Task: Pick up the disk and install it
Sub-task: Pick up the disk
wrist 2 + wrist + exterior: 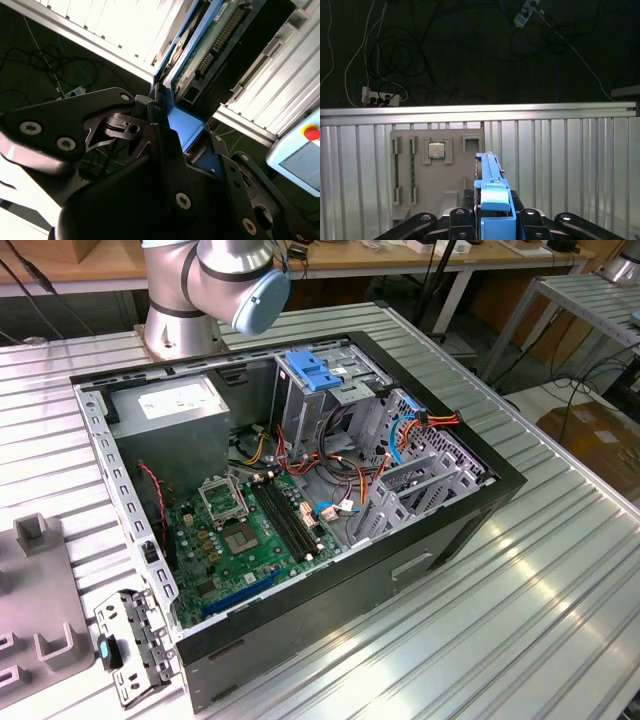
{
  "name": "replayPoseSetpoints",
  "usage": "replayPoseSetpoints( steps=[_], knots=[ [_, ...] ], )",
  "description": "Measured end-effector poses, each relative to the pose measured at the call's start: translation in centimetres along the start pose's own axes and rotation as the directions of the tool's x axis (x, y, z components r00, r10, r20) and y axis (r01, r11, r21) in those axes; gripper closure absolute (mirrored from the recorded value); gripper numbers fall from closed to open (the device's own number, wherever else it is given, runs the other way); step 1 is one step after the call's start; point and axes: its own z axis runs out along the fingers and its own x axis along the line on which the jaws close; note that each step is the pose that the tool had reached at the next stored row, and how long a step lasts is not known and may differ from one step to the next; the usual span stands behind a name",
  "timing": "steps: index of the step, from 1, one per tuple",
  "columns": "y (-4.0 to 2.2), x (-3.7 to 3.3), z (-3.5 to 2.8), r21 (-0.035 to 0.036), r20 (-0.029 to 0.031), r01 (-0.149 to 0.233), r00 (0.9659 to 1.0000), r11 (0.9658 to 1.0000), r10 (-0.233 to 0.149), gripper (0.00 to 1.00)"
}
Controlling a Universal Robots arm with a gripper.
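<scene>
Clamping the disk (489,172) between its black fingers (462,216), the gripper (492,215) is closed down to the width of the drive and has it held edge-on, by its blue side rails. In the first wrist view one blue rail runs straight out ahead of the gripper from between the fingers. In the second wrist view the gripper (182,122) meets the same blue rail at the near end of the disk (212,42), whose green circuit-board face and connector pins extend away from the fingers. Beyond the disk's far end in the first wrist view lies the ribbed aluminium table (570,165), and on it, ahead of the gripper and a little to one side, a grey parts tray (437,182) with a square processor chip (436,149) and a green memory stick (412,167) in its recesses. Past the table edge is a dark floor with cables and a power strip (380,97). In the second wrist view a pale-blue pendant (300,157) with a red button (311,133) sits off to the gripper's side. The exterior view has the open computer case (430,530) lying on the table beside the robot arm (225,280), with the drive cage (330,405) inside.
</scene>
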Motion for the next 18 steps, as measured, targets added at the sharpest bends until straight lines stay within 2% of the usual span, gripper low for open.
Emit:
replayPoseSetpoints(
  steps=[6,9,11,15,18],
  knots=[
    [-0.02,-0.06,-1.18,-0.0002,0.0045,0.000,1.0000,1.0000,0.000,0.63],
    [-0.02,-0.08,-1.50,-0.0004,0.0064,0.000,1.0000,1.0000,0.000,0.63],
    [-0.03,-0.08,-1.50,-0.0002,0.0088,0.000,1.0000,1.0000,0.000,0.63],
    [-0.03,-0.08,-1.51,-0.0003,0.0097,0.000,1.0000,1.0000,0.000,0.63],
    [-0.52,-0.09,-1.50,-0.0004,0.0096,0.000,1.0000,1.0000,0.000,0.63]
  ],
)
